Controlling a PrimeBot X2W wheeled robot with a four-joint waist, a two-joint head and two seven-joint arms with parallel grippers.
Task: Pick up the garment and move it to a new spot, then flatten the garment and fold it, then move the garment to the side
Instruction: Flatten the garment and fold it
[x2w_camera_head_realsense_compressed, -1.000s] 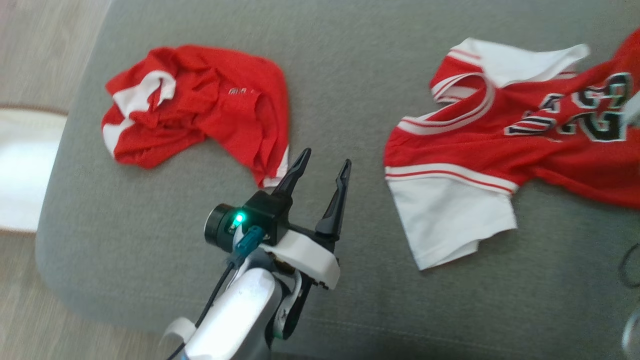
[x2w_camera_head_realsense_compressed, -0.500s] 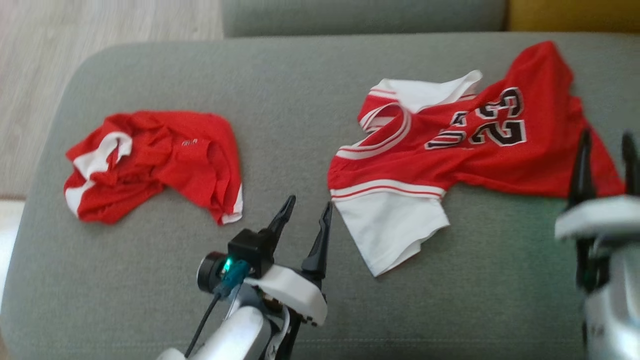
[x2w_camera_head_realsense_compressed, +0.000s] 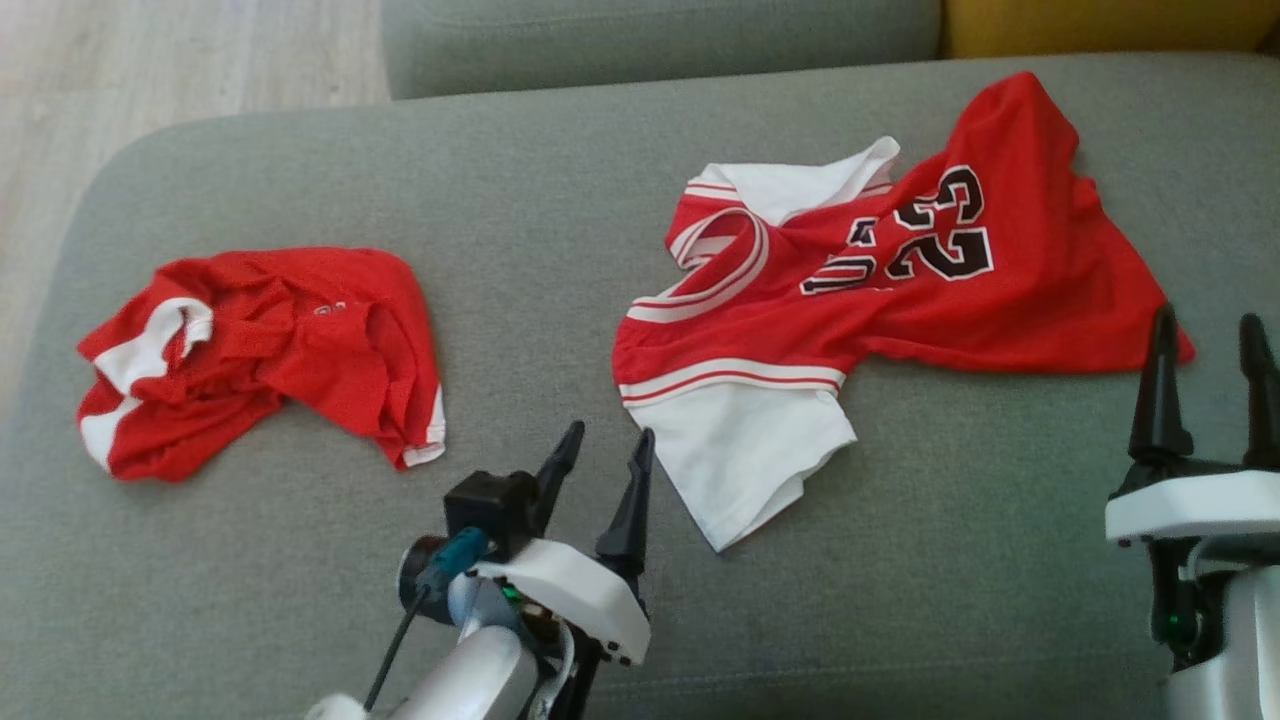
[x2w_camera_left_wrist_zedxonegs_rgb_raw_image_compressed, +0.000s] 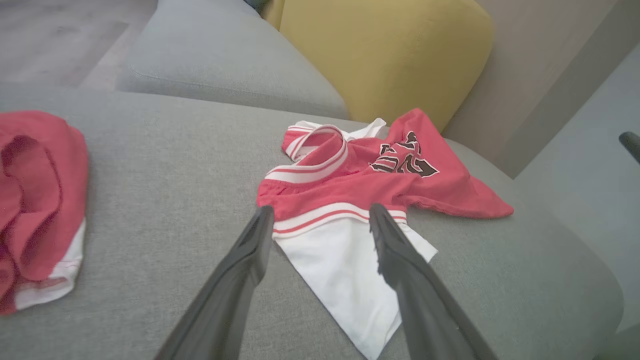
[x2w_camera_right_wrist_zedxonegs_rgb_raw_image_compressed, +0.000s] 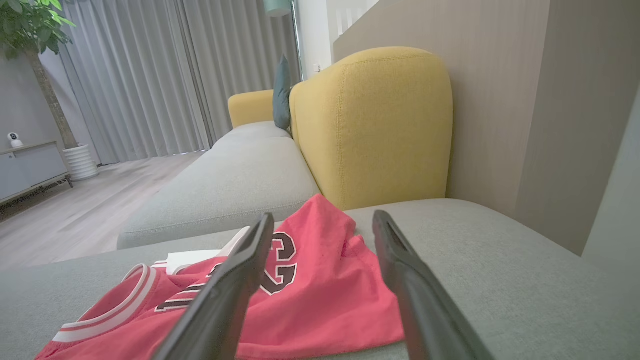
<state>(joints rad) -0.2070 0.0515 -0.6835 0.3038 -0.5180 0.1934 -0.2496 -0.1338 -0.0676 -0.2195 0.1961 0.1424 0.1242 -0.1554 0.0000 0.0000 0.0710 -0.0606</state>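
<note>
A red basketball jersey with white striped trim and a black number 23 (x2w_camera_head_realsense_compressed: 900, 300) lies rumpled on the right half of a wide grey fabric sofa seat (x2w_camera_head_realsense_compressed: 560, 200). It sits nearer the back edge than the front. The number faces up. The striped neck opening lies toward the middle of the seat, and a plain white sleeve (x2w_camera_head_realsense_compressed: 750, 460) spreads flat toward the front edge. One red corner of the hem reaches toward the right edge.

The left hand (x2w_camera_head_realsense_compressed: 610, 430) hovers near the middle of the front edge, its two dark fingers spread wide with nothing between them. Its tips are just beside the white sleeve, on the sleeve's left. In the left wrist view the fingers frame the sleeve and the red-and-white band above it. Whether they touch the cloth cannot be told.

The right hand (x2w_camera_head_realsense_compressed: 1207, 316) stands near the front right corner, also wide and empty, with its fingertips just beside the jersey's red hem corner.

A second garment, a bunched red shirt with white patches (x2w_camera_head_realsense_compressed: 270, 350), lies near the left edge, well apart from the jersey.

Beyond the back edge are another grey seat (x2w_camera_head_realsense_compressed: 650, 40) and a yellow upholstered block (x2w_camera_right_wrist_zedxonegs_rgb_raw_image_compressed: 380, 125). Pale wooden floor (x2w_camera_head_realsense_compressed: 150, 60) shows past the back left corner.
</note>
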